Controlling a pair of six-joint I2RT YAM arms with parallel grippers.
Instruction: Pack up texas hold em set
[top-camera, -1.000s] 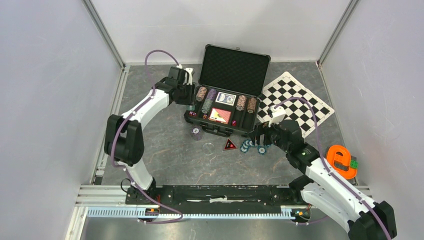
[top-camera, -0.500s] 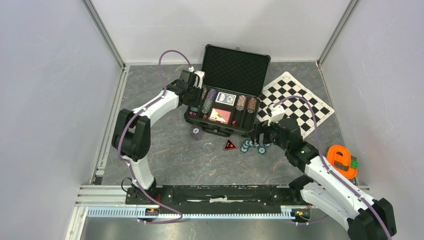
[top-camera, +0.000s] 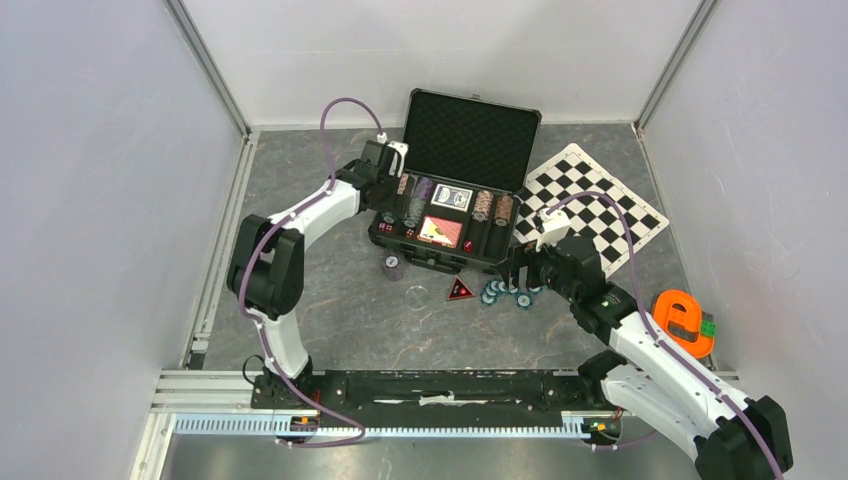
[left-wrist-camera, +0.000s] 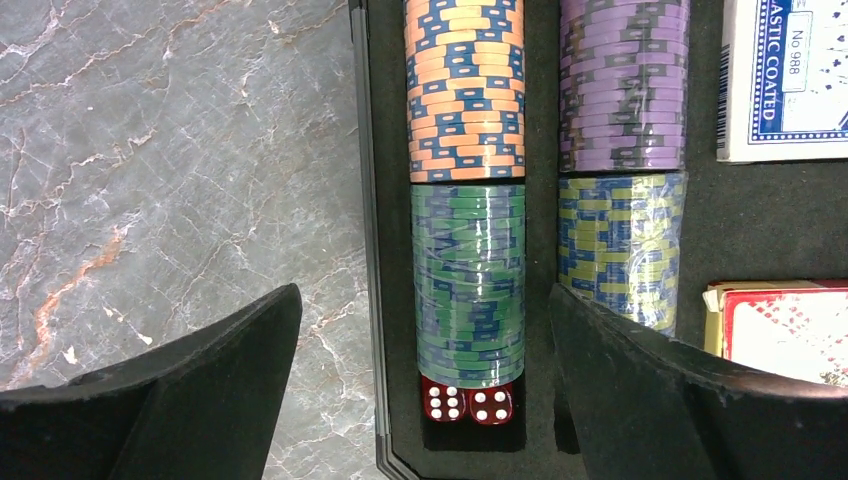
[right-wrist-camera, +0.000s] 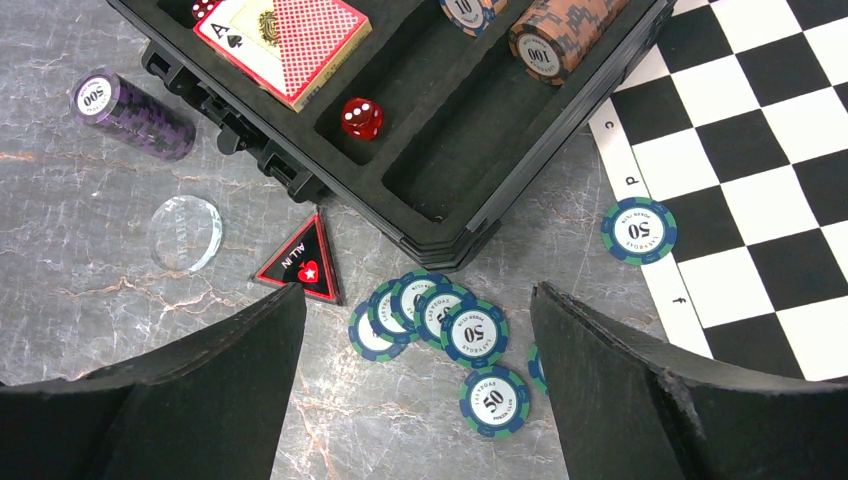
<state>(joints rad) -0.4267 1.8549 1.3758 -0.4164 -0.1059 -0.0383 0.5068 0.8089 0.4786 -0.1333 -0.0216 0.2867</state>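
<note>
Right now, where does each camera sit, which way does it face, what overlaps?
Top external: above and behind the bases, looking down on the table; left arm and right arm reach toward the case.
Left wrist: on the left arm, facing down into the case's left slots; open left gripper frames green chips, two dice.
Right wrist: on the right arm, facing down at the case's near corner; open right gripper frames loose teal chips.
Shared: both wrist views show the red card deck.
</note>
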